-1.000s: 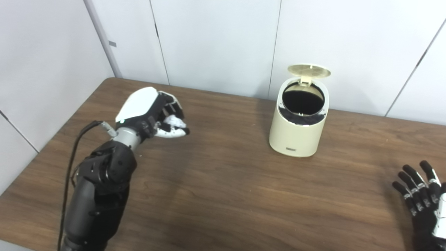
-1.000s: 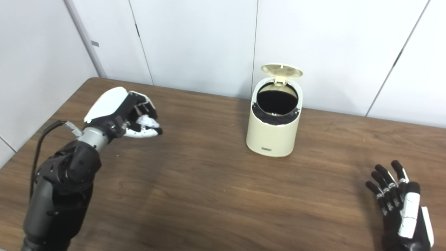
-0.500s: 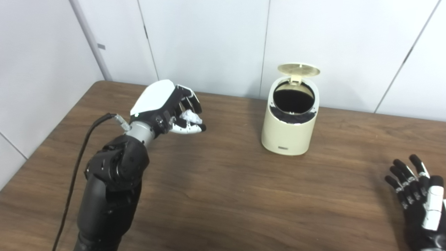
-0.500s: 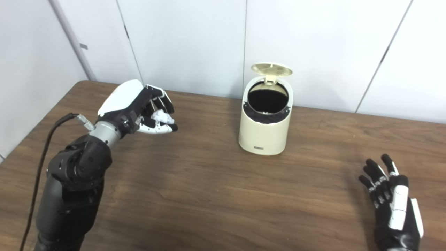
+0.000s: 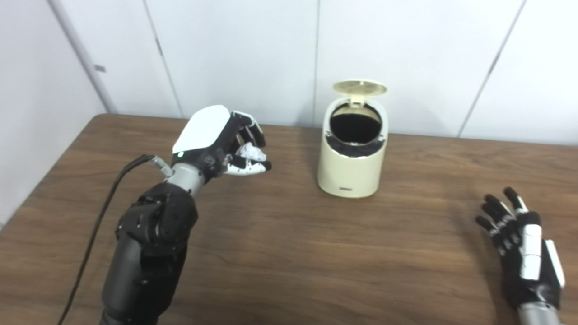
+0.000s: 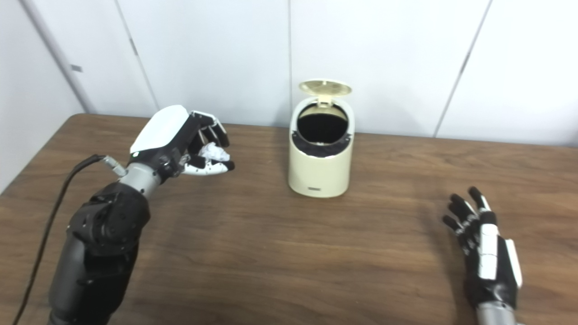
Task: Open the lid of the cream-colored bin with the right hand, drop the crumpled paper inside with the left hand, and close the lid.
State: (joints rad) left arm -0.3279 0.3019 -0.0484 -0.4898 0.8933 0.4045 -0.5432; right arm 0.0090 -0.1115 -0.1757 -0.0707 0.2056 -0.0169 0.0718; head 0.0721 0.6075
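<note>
The cream-colored bin [image 5: 351, 158] stands on the wooden table [image 5: 289, 253] near the back wall. Its round lid [image 5: 360, 87] is tipped up and the dark inside shows. My left hand [image 5: 221, 144] is raised above the table to the left of the bin, at about the height of the bin's opening, and is shut on the crumpled white paper [image 5: 249, 152]. My right hand [image 5: 524, 248] is open and empty, low at the front right, well away from the bin. The bin [image 6: 321, 155] and the paper [image 6: 213, 152] also show in the right eye view.
White wall panels [image 5: 253, 54] stand close behind the bin and along the table's left side. A black cable [image 5: 97, 216] hangs from my left wrist. Bare table lies between the bin and both hands.
The camera has turned left to right, shifting the whole picture. My left hand has risen and moved toward the bin with the paper. My right hand has stayed low at the front right.
</note>
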